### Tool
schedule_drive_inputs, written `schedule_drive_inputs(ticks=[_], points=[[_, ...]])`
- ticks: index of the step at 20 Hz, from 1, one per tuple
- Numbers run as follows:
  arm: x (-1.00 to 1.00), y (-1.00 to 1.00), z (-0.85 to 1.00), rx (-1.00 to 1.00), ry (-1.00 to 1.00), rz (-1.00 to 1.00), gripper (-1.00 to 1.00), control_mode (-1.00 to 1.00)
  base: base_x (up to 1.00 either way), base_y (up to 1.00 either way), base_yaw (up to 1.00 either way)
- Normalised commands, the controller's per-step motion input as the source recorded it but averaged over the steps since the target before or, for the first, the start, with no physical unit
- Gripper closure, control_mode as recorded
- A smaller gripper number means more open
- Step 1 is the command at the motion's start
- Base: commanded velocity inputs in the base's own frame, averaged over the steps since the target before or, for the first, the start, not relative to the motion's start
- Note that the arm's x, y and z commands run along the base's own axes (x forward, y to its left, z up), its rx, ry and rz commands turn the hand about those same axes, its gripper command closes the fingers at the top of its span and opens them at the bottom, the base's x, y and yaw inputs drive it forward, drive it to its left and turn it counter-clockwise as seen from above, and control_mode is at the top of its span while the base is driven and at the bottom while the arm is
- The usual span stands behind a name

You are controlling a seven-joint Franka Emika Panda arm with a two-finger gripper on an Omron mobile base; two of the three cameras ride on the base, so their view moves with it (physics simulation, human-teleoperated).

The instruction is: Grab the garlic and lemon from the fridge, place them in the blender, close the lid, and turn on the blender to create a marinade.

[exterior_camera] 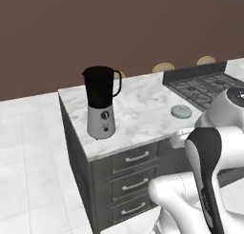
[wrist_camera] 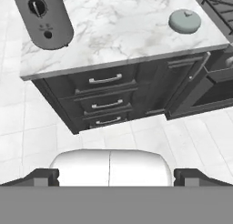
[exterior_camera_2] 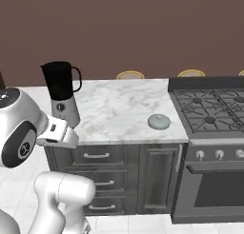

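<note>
Hand view, gripper (wrist_camera: 109, 175): fingertips spread wide apart, holding nothing.
Blender (exterior_camera: 101, 103): on marble counter (exterior_camera: 138, 112), lidless.
Lid (exterior_camera: 181, 111): on counter, well right of blender, near stove (exterior_camera_2: 209, 109).

Loads of open marble on the counter (exterior_camera_2: 119, 109) between the blender (exterior_camera_2: 63, 93) at its left end and the lid (exterior_camera_2: 159, 121) near the stove (exterior_camera_2: 209, 107) (lid's off, so the jar mouth is open from above).
</note>
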Motion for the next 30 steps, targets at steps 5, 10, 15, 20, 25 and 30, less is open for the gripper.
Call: schedule_drive_inputs(ticks=[5,10,15,20,25,30], points=[[0.0,0.0,0.0,0.0,0.0,0.0,-1.0,1.0,0.04,-0.22,-0.66],[0.0,0.0,0.0,0.0,0.0,0.0,-1.0,1.0,0.24,-0.13,-0.87],[0.0,0.0,0.0,0.0,0.0,0.0,-1.0,1.0,0.34,-0.11,-0.84],[0.0,0.0,0.0,0.0,0.0,0.0,-1.0,1.0,0.68,-0.05,-0.76],[0.0,0.0,0.0,0.0,0.0,0.0,-1.0,1.0,1.0,0.0,-0.6],[0.0,0.0,0.0,0.0,0.0,0.0,-1.0,1.0,1.0,0.0,-0.43]])
